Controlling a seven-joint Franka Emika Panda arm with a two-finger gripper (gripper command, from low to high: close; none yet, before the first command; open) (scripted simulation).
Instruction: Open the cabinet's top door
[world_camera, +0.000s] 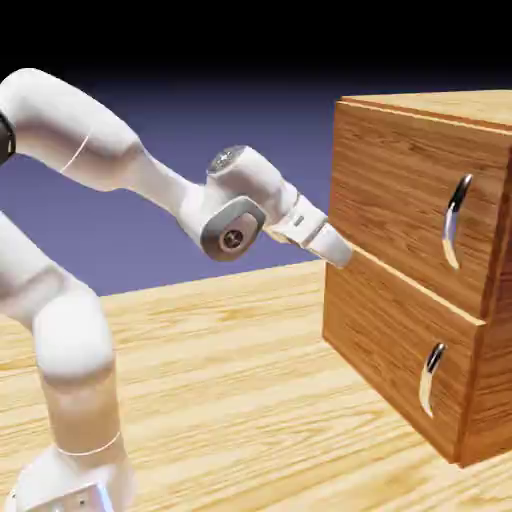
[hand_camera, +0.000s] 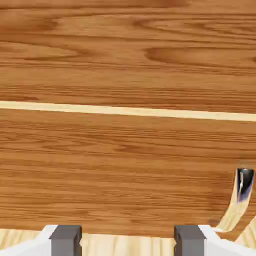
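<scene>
Holding nothing with claw (hand_camera: 128, 241) apart, seemingly near the cabinet (world_camera: 375, 330)'s front left edge in the exterior view, probably to gain room before reaching for the top door (world_camera: 390, 190)'s handle (world_camera: 453, 222).

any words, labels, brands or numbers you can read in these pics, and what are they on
No word, label, brand or number can be read in either picture.
Arm's elbow and wrist joints: a small round mark on a dark cap, too small to make out.
Arm's base: faint marks on its top, too small and washed out to read.
Top door and lower door: wood grain and a handle each, no lettering.
</scene>
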